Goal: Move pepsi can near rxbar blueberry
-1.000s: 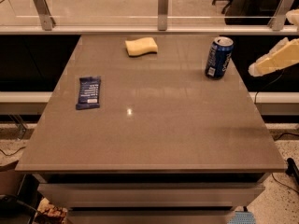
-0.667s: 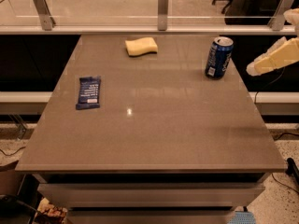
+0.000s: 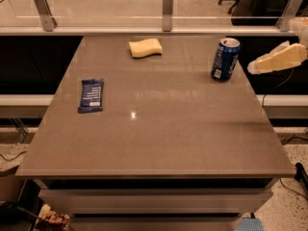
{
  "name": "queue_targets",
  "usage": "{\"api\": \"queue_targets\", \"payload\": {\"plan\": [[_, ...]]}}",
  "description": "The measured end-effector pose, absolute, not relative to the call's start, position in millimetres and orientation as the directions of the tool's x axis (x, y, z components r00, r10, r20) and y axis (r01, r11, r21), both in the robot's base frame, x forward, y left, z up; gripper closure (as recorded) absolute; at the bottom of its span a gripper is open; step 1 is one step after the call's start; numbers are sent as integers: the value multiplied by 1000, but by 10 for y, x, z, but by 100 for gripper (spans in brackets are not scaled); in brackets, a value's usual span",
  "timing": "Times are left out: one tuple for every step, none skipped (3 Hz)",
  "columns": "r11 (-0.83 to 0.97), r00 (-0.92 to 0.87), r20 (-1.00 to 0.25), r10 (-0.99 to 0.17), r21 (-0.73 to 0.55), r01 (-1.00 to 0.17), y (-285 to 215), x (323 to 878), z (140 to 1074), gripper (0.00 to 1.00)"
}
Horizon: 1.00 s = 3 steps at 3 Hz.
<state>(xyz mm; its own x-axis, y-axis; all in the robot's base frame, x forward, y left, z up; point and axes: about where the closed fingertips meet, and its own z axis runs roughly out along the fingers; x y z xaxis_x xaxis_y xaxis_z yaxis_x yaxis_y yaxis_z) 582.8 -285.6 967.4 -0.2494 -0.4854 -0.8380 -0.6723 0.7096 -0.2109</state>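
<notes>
The gripper point(image 3: 255, 66) pokes in from the right edge of the shot, a pale cream, smooth plastic-looking wedge that tapers toward its tip. It hangs just past the table's right side, level with the can, and there's a clear gap between the two. Whether it's spread or closed just can't be made out from this angle.

Just left of that tip is the pepsi can point(image 3: 224, 59), standing upright near the far right corner of the table point(image 3: 183, 134). It's a glossy blue cylinder with a silver rim on top and white markings down the side.

The tabletop is a flat grey-brown slab with a slightly shiny finish, and a small bright glare spot sits near the middle.

Further out, near the far edge around the centre, lies a pale yellow sponge point(image 3: 145, 47), soft-looking, with a wavy outline.

Way over on the left side, well apart from the can, the rxbar blueberry point(image 3: 91, 95) lies flat. It's a dark blue rectangular wrapper with crimped ends and a small white label patch.

Behind the table runs a glass barrier held by metal posts point(image 3: 167, 7)
</notes>
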Motion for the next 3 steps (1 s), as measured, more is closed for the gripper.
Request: {"api": "queue_targets", "payload": {"plan": [[722, -232, -881, -413, -161, -672, -2814, 6010, 9586, 0], [718, -227, -901, -369, -121, -686, -2716, 6190, 9462, 0], [713, -229, -914, -335, -87, -695, -2630, 6349, 9324, 0]]}}
